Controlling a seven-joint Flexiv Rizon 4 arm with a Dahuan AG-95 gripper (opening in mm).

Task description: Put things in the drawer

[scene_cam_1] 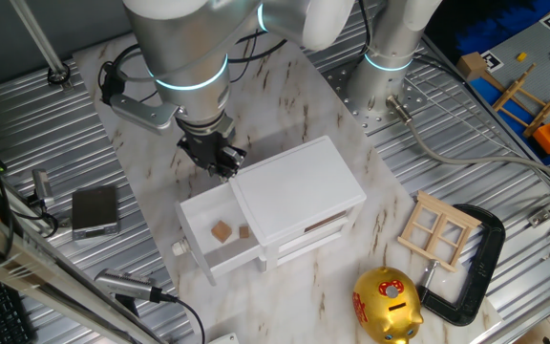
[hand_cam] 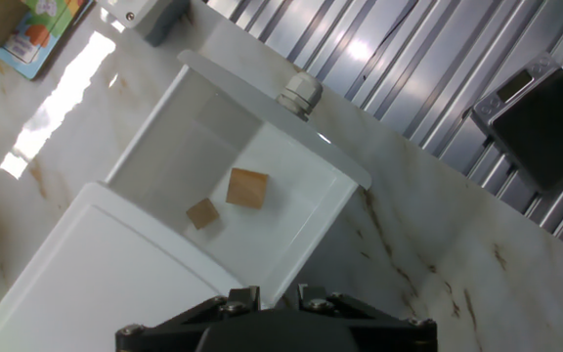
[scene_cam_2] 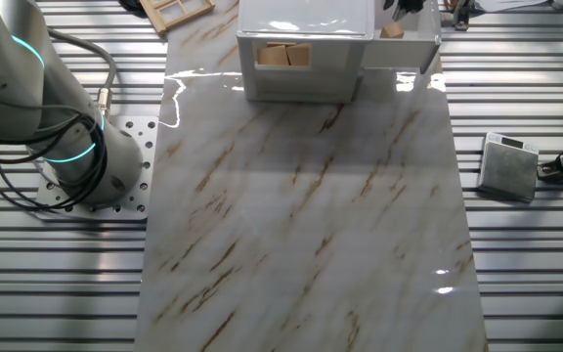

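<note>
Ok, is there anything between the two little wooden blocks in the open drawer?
Nothing; in the hand view only bare white drawer floor separates the larger block and smaller block.

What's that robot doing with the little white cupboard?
The robot is putting small wooden blocks into the top drawer of the little white cabinet. The drawer is pulled out, and two blocks already lie inside it. The claw hangs just above the back of the open drawer with nothing seen in it. A gold piggy bank sits nearby, untouched.
</note>
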